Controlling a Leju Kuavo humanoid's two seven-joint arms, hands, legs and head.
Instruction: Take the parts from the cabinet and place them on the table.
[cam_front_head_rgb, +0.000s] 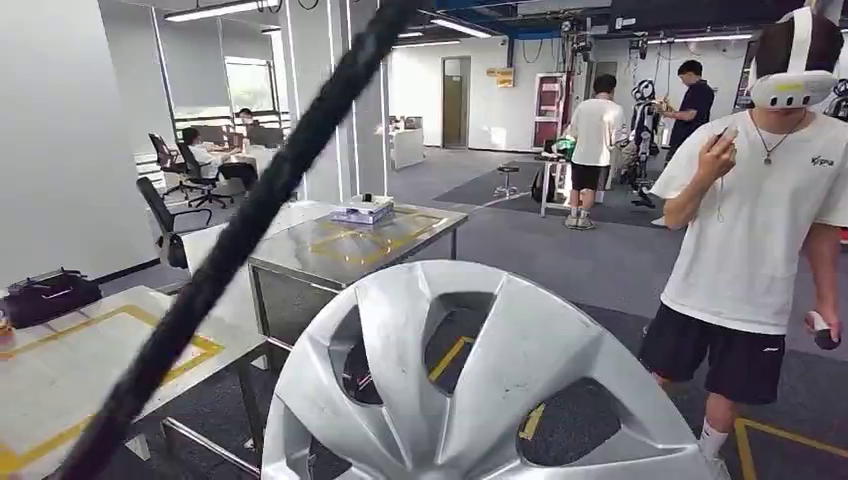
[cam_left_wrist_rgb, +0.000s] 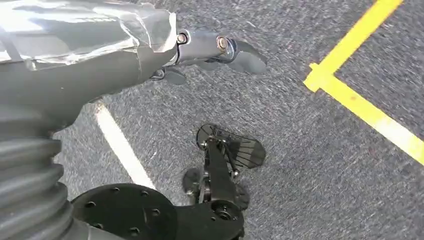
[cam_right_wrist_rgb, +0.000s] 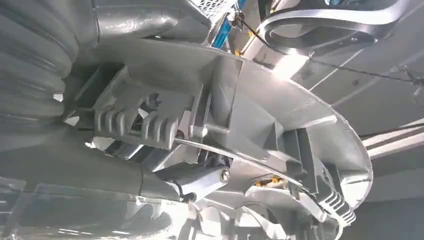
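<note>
**Hubcap held up in the right hand, tables off to the left**

The silver hubcap (cam_front_head_rgb: 480, 385) stands upright close before the head camera. In the right wrist view the right hand (cam_right_wrist_rgb: 165, 170) grips its ribbed rim, fingers clamped on it. The left hand (cam_left_wrist_rgb: 210, 50) hangs over grey carpet (cam_left_wrist_rgb: 310, 165), fingers loosely apart, holding nothing. A steel table (cam_front_head_rgb: 340, 250) carrying a small box (cam_front_head_rgb: 362, 210) stands beyond; a person (cam_front_head_rgb: 760, 230) stands right.
</note>
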